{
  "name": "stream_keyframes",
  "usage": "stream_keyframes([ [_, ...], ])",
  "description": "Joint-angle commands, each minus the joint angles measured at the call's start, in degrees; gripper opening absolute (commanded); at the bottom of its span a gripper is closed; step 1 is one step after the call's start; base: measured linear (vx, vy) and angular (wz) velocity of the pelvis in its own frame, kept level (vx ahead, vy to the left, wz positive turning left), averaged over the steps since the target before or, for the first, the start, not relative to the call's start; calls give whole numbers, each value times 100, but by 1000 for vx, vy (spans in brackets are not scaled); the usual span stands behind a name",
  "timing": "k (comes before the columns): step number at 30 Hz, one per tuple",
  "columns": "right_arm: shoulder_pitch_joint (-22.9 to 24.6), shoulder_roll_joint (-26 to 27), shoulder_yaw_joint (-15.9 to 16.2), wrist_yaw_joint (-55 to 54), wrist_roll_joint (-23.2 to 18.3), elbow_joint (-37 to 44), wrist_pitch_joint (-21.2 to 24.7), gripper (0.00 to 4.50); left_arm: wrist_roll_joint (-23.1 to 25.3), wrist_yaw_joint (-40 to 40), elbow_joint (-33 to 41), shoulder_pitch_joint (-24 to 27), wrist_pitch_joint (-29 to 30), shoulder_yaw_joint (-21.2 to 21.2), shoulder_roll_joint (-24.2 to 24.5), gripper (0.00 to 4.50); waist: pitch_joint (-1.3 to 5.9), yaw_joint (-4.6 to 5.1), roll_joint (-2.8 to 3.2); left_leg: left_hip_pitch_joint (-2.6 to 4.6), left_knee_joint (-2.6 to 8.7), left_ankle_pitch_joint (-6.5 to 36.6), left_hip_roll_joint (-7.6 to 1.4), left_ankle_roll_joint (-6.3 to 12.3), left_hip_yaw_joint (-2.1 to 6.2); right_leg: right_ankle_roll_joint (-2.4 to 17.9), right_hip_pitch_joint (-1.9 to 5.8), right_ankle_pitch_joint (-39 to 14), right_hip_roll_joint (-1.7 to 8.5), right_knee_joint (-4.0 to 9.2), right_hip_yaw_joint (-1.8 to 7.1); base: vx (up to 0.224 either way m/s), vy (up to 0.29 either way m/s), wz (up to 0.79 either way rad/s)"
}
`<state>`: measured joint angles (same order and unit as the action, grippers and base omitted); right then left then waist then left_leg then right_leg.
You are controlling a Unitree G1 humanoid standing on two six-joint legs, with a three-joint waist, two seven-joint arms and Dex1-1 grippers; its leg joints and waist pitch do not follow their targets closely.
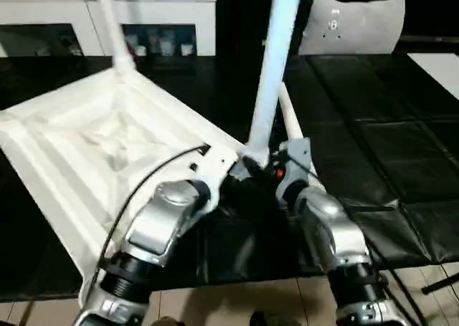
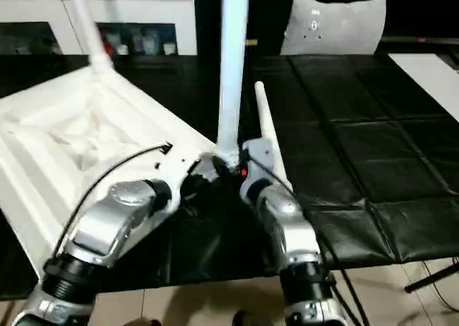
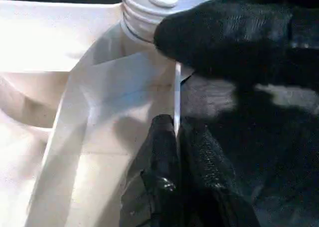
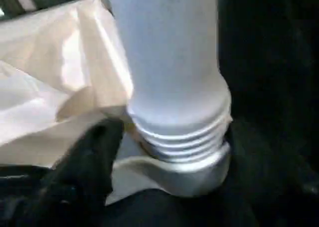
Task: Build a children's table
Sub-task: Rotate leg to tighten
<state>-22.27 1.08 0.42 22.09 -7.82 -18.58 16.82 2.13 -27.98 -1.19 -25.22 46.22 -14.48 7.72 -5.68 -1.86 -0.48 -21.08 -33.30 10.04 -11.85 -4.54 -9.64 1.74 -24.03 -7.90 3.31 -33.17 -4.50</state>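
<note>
At the tabletop (image 1: pixel 86 147) corner, upright leg (image 4: pixel 169 62) threads exposed, left fingers (image 3: pixel 164 157) clenched, right fingers partly open.

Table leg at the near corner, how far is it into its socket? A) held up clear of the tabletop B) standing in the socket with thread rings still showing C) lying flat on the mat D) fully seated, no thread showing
B: the upright leg stands in the corner socket of the tabletop, with thread rings still exposed above the rim.
</note>
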Motion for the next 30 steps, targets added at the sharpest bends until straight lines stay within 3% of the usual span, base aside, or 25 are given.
stream_keyframes([
  [1, 106, -17, 192, 248, -124, -59, 206, 409, -44, -99, 335, -169, -221, 35, 43, 0, 494, -53, 72, 14, 325, 806, -77, 363, 20, 1067, 392, -1192, 385, 327, 245, 0, 0, 0],
  [7, 213, -734, 345, 1186, -244, 599, 265, 440, -139, -771, 304, -57, -525, -189, 668, 0, 458, -75, 88, 49, 342, 1182, -87, 269, 20, 992, 370, -1672, 395, 381, 248, 0, 0, 0],
  [9, 222, -871, 376, 1376, -254, 687, 243, 440, -158, -907, 290, -35, -596, -229, 775, 0, 442, -90, 92, 71, 349, 1346, -92, 224, 26, 884, 352, -1992, 390, 415, 244, 0, 0, 0],
  [11, 231, -1325, 486, 1994, -324, 929, 199, 440, -182, -1424, 257, 38, -828, -422, 1169, 0, 436, -104, 95, 78, 355, 1447, -91, 204, 29, 824, 347, -2170, 391, 434, 244, 0, 0, 0],
  [17, 179, -2043, 752, 2879, -249, 1095, -42, 440, -240, -2343, 126, 133, -1460, -748, 1818, 0, 426, -215, 103, 134, 356, 1605, -98, 181, 24, 786, 301, -2435, 392, 464, 249, 0, 0, 0],
  [19, 111, -2320, 920, 3281, -191, 1065, -211, 440, -266, -2802, 20, 137, -1961, -890, 2076, 0, 441, -242, 104, 118, 364, 1539, -116, 174, 32, 800, 311, -2324, 402, 444, 257, 0, 0, 0],
  [23, 61, -2618, 1163, 3879, -183, 990, -415, 440, -302, -3304, -67, 124, -2383, -1051, 2320, 0, 450, -317, 95, 157, 355, 1553, -130, 155, 12, 935, 289, -2072, 398, 404, 282, 0, 0, 0],
  [25, 22, -2671, 1206, 4018, -169, 895, -532, 440, -278, -3519, -89, 99, -2590, -1136, 2441, 0, 452, -316, 103, 124, 365, 1534, -133, 155, 19, 973, 319, -1990, 401, 371, 285, 0, 0, 0],
  [27, -16, -2664, 1209, 4123, -226, 823, -523, 440, -264, -3637, -92, 82, -2672, -1188, 2513, 0, 460, -316, 73, 123, 364, 1484, -138, 152, 14, 1021, 321, -1893, 404, 358, 293, 0, 0, 0],
  [30, -46, -2664, 1248, 4279, -286, 776, -534, 440, -208, -3761, -119, 56, -2803, -1263, 2595, 0, 466, -329, 85, 120, 361, 1412, -139, 148, 15, 1060, 332, -1832, 412, 340, 299, 0, 0, 0],
])
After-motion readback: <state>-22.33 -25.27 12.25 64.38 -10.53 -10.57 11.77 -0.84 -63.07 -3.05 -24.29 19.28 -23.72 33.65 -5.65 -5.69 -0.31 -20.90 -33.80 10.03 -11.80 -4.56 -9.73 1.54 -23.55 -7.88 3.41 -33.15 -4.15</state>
